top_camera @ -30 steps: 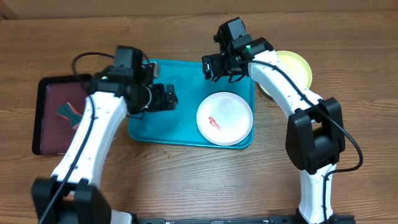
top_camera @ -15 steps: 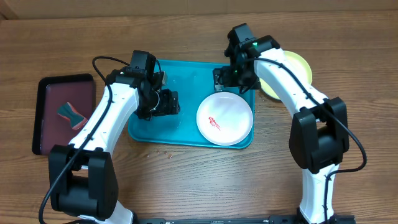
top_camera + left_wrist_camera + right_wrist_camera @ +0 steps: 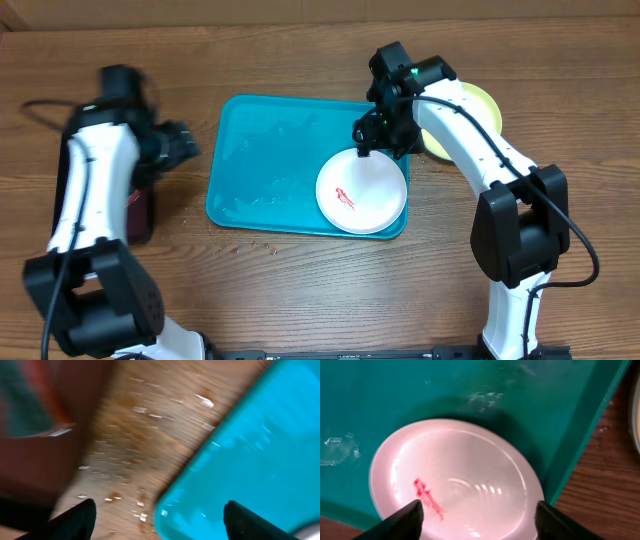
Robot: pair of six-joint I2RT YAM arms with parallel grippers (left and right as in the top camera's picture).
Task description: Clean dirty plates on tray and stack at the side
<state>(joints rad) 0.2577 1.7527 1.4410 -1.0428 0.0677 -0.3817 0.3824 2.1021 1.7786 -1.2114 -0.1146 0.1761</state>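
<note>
My right claw hangs spread wide with nothing pinched between its fingers. Right under it lies the white plate, and from overhead I am over that plate's far rim. A small red smear sits on the plate's face, left of its middle. The plate rests flat in the right part of the teal tray, close to the tray's right edge. A few wet-looking specks show on the tray floor beyond it. Past that right edge, on the table, lies the yellow-green plate, partly hidden by my right arm.

My left claw is spread too and holds nothing. Its picture is blurred, but I see bare table with pale specks below it. A rounded corner of the teal tray is on one side and the dark maroon tray on the other
</note>
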